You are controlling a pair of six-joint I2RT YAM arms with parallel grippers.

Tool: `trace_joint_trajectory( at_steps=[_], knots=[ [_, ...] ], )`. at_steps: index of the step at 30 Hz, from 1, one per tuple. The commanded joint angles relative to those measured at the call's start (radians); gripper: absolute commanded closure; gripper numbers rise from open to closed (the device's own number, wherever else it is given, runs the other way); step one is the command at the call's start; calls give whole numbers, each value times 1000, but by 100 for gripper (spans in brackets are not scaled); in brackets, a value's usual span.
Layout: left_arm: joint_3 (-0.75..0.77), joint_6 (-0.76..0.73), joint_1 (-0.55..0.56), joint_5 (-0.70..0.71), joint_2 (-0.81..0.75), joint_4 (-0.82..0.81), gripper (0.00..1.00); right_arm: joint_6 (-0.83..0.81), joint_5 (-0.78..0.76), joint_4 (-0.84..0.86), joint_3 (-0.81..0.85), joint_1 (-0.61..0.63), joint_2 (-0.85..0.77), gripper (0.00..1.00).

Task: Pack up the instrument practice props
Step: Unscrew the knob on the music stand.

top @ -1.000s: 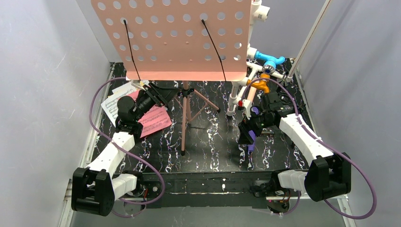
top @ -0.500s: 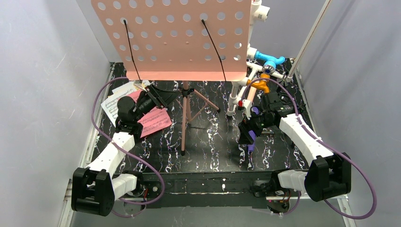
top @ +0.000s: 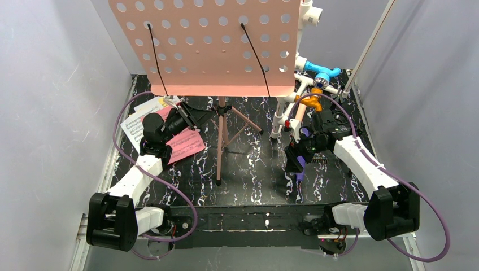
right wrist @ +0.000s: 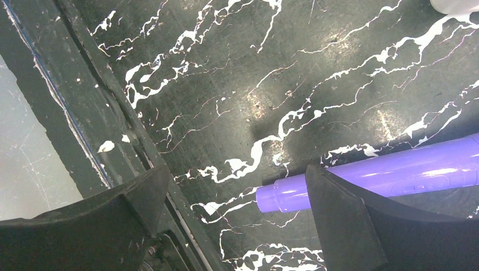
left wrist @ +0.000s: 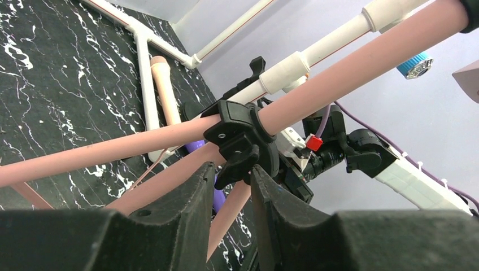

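Note:
The pink perforated sheet-music holder (top: 209, 45) stands at the back on its pink pole (top: 221, 121) with the tripod legs spread. My left gripper (top: 204, 116) reaches in from the left to the black clamp (left wrist: 237, 127) on the pole. Its jaws (left wrist: 232, 168) are closing on the clamp's black knob (left wrist: 240, 161). Printed music pages (top: 134, 121) and pink music sheets lie under the left arm. A purple microphone (right wrist: 384, 175) lies on the table. My right gripper (right wrist: 237, 172) hangs open over its end, one finger beside it. A beige microphone (left wrist: 164, 84) lies farther back.
The white pipe frame (top: 305, 84) with blue and orange fittings stands at the back right, close to the right arm. White walls close in both sides. The table's near edge rail (right wrist: 85, 113) runs just beside the right gripper.
My left gripper's jaws have narrowed from wide open onto the clamp's knob, and the left arm has shifted slightly. The right arm has not moved.

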State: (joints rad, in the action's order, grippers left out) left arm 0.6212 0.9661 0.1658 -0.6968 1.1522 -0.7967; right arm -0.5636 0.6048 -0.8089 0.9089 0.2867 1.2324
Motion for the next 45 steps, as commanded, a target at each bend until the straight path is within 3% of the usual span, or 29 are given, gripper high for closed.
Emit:
trace_joint_trajectory(
  at_steps=[1,7,12,20,22,25,27,37,40,45],
  knots=[
    [42,19,-5,-10,-13,-35,73,1,7,45,21,8,-21,0],
    [22,88,-5,29,-27,-60,82,0,7,45,21,8,-22,0],
    [7,173,-5,57,-36,-75,99,0,7,45,21,8,-24,0],
    [-27,454,-5,113,-43,-73,100,1,4,45,19,8,-28,0],
    [-40,479,-5,121,-62,-72,90,1,3,45,19,7,-28,0],
    [-52,487,-5,129,-94,-57,62,1,3,45,19,8,-28,0],
    [-55,482,-5,129,-110,-44,53,1,2,44,20,8,-28,0],
    [-137,328,-22,107,-196,41,21,-2,-13,37,15,8,-45,0],
    [-178,297,-32,105,-242,50,3,-3,-13,37,15,8,-44,0],
    [-235,261,-62,89,-311,73,2,-3,-14,39,15,8,-45,0]
  ],
)
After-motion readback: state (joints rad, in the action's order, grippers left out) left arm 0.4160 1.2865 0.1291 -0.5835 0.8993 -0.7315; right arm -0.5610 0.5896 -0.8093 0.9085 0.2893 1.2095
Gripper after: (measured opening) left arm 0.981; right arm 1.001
